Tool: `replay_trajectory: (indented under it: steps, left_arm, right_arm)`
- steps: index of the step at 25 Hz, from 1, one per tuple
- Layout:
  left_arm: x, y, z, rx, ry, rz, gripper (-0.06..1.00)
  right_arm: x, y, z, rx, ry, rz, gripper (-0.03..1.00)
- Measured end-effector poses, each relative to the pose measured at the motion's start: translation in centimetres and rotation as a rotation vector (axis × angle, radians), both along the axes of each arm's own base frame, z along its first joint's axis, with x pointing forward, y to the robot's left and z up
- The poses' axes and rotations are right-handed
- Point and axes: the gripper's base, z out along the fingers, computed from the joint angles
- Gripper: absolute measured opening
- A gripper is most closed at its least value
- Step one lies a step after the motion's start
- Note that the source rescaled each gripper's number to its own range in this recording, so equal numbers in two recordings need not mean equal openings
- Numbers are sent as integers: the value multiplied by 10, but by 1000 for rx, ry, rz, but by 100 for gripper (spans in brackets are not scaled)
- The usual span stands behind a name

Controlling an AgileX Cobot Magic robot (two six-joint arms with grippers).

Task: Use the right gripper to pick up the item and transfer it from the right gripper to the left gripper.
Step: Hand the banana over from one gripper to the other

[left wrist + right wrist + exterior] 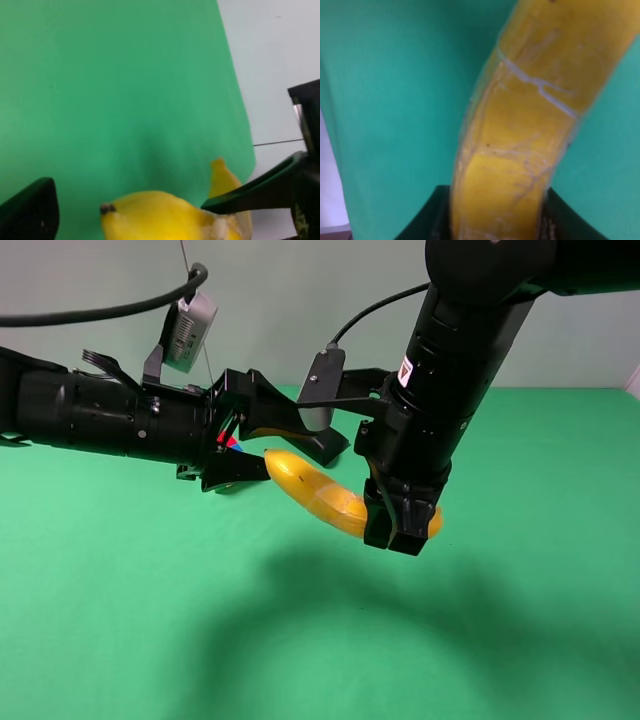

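The item, a yellow banana, hangs in the air above the green table. My right gripper reaches down from the bulky black arm and is shut on the banana near its right end. The right wrist view shows the banana rising out of the right gripper between black fingers. From the left, my left gripper stands open around the banana's left tip. In the left wrist view the banana tip lies between the spread fingers of the left gripper, with a gap on the left side only.
A bit of a multicoloured cube shows behind the left gripper. A black cable and a grey-white box hang above the left arm. The pale back wall stands behind the table.
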Motion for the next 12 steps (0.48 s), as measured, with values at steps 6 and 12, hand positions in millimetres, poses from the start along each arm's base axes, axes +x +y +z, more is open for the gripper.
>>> replay_trajectory:
  steps: [6, 12]
  left_arm:
    - [-12, -17, 1, -22, 38, -52, 86]
    - [-14, -20, -1, -13, 57, -44, 73]
  right_arm:
    - [0, 1, 0, 15, -4, -6, 1]
    - [0, 1, 0, 16, -2, -10, 1]
